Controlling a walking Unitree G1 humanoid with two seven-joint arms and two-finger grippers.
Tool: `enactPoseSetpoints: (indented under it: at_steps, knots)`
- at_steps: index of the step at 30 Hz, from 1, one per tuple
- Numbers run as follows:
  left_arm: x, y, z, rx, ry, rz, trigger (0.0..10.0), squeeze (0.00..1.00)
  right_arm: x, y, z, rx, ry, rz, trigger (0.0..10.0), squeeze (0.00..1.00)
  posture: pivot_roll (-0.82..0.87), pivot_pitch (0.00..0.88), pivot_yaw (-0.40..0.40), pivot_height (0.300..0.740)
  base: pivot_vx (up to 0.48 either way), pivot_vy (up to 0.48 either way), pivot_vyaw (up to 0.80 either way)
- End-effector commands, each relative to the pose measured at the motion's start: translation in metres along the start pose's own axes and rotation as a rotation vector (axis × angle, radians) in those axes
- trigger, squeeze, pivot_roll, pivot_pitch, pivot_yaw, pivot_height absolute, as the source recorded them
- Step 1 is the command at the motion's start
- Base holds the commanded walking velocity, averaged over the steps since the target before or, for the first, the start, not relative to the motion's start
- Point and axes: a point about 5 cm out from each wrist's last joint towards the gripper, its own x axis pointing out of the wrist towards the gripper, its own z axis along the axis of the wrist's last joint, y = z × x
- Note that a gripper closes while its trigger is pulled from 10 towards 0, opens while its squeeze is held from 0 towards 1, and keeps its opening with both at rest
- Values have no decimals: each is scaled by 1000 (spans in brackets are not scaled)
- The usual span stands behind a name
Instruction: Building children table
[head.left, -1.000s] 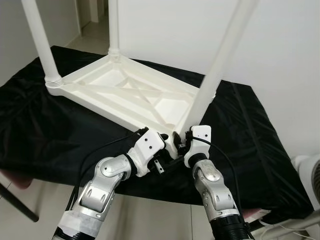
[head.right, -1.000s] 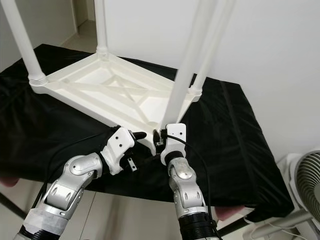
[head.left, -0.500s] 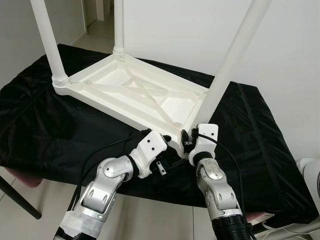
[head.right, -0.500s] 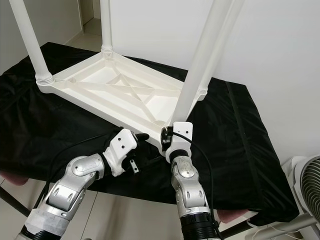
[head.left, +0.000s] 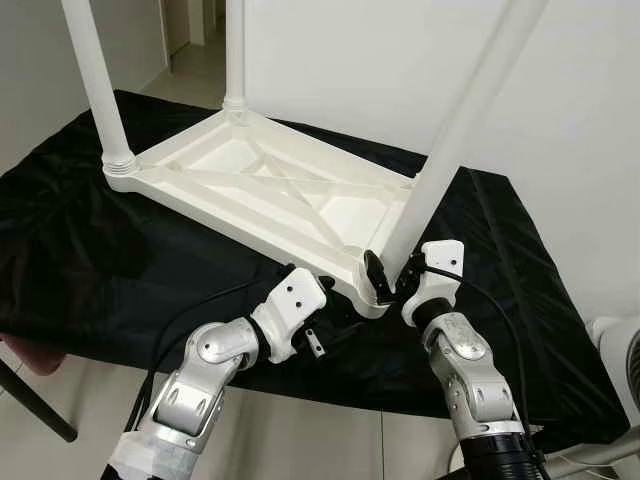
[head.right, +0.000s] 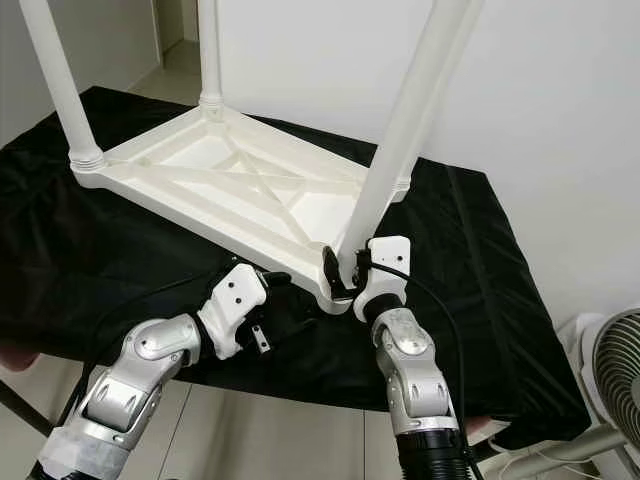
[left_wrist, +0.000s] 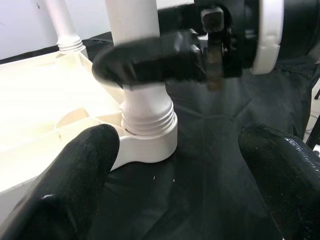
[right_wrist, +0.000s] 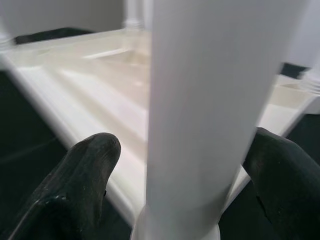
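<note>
A white plastic children's table (head.left: 270, 190) lies upside down on a black cloth, its legs pointing up. The near right leg (head.left: 450, 140) stands in the near corner socket (left_wrist: 147, 125). My right gripper (head.left: 392, 280) is open, its two black fingers (right_wrist: 75, 180) either side of that leg (right_wrist: 210, 100) just above the socket. My left gripper (head.left: 330, 298) is open, low on the cloth just left of the same corner, with its fingers (left_wrist: 75, 180) pointing at the socket. The right gripper's black finger (left_wrist: 150, 67) crosses the leg in the left wrist view.
The black cloth (head.left: 100, 260) covers a low stand whose front edge runs just under my wrists. Two more legs (head.left: 95, 90) rise at the far left and back. A white wall stands behind. A fan (head.right: 615, 370) sits on the floor at the right.
My right gripper has shifted right and now straddles the near leg's base. My left gripper has barely moved. The camera view moved a little.
</note>
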Motion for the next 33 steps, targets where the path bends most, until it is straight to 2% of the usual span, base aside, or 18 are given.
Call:
enactPoseSetpoints:
  at_steps: [1, 5, 7, 17, 18, 20, 21, 27, 33]
  knots:
    - [2, -1, 2, 2, -9, 18, 10000, 0, 0, -8, -4, -6, 26, 48, 10000, 0, 12, 0, -159, 740, 0, 0, 0]
    - [3, -2, 3, 5, -11, 13, 10000, 0, 4, -18, -6, 12, 49, 119, 10000, 0, 13, 0, -159, 740, 0, 0, 0]
    - [4, -2, 4, 12, -13, 3, 10000, 0, 14, -21, -3, -5, 35, 202, 10000, 0, 14, 0, -154, 740, 0, 0, 0]
    - [6, 0, 6, 24, -16, -1, 10000, 0, 27, -22, -7, -34, 64, 304, 10000, 0, 28, 0, -154, 740, 0, 0, 0]
    - [6, 0, 8, 27, -20, -1, 10000, 0, 29, -24, -10, -49, 79, 335, 6627, 0, 32, 0, -156, 740, 0, 0, 0]
    - [7, 0, 8, 28, -21, -2, 10000, 0, 30, -24, -13, -59, 90, 355, 6627, 0, 35, 0, -156, 740, 0, 0, 0]
    - [7, -1, 8, 29, -22, -4, 10000, 0, 30, -27, -16, -64, 101, 365, 0, 0, 36, 0, -160, 740, 0, 0, 0]
    - [6, -1, 7, 29, -21, -6, 10000, 0, 27, -34, -20, -75, 110, 368, 0, 0, 35, 0, -159, 740, 0, 0, 0]
    - [7, -2, 7, 28, -21, -11, 10000, 0, 25, -32, -25, -57, 111, 385, 0, 0, 31, 0, -155, 740, 0, 0, 0]
